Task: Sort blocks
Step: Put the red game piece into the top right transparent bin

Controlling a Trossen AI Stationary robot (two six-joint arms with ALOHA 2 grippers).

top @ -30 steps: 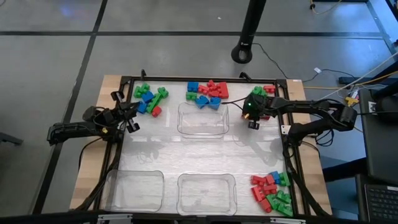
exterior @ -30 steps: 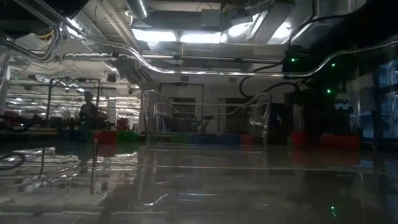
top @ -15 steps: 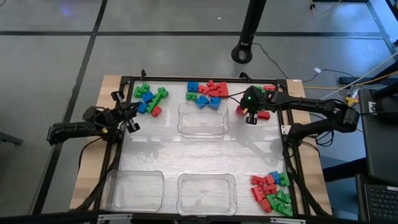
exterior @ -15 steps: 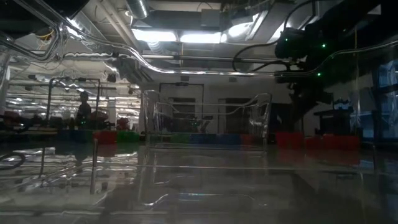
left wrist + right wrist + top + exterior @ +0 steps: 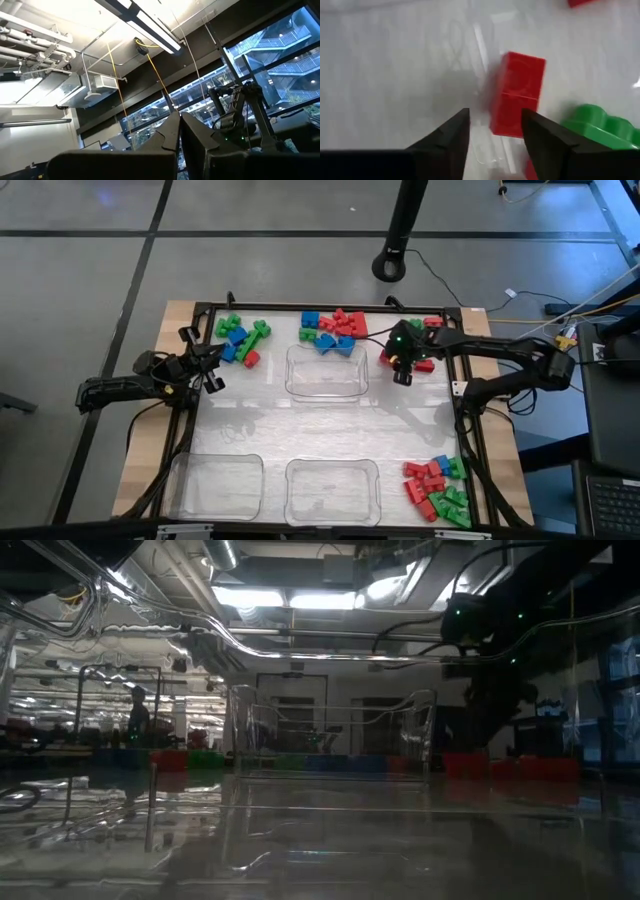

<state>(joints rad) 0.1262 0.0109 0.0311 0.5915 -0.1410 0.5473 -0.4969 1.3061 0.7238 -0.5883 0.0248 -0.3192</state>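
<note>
From my station the worktop (image 5: 330, 420) looks like a smooth, glossy white sheet, shiny enough in the low view to mirror the ceiling lights, with pale bare wood (image 5: 150, 445) showing along its edges and a thin black metal frame (image 5: 320, 307) around it. The trays (image 5: 326, 370) are clear, glossy plastic. The blocks (image 5: 335, 328) are solid-coloured plastic; my right wrist view shows a red block (image 5: 516, 93) with a smooth, slightly satin face. The right gripper's fingers (image 5: 547, 150) look matt black.
</note>
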